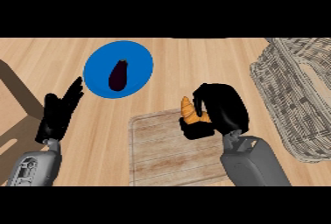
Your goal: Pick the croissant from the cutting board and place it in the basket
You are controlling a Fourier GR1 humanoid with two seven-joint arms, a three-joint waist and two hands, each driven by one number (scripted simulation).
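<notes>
the right hand (223, 109) curls round the croissant (188, 112), which shows at the left of the fingers over the far right corner of the cutting board (161, 148), apparently lifted, apart from the basket (284, 83); the left hand (55, 117) rests with fingers straight.

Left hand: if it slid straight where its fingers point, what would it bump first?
Probably the left edge of the blue plate: the left hand points its straight fingers up and slightly right, toward it. Its height is unclear, so it might pass above the rim.
</notes>
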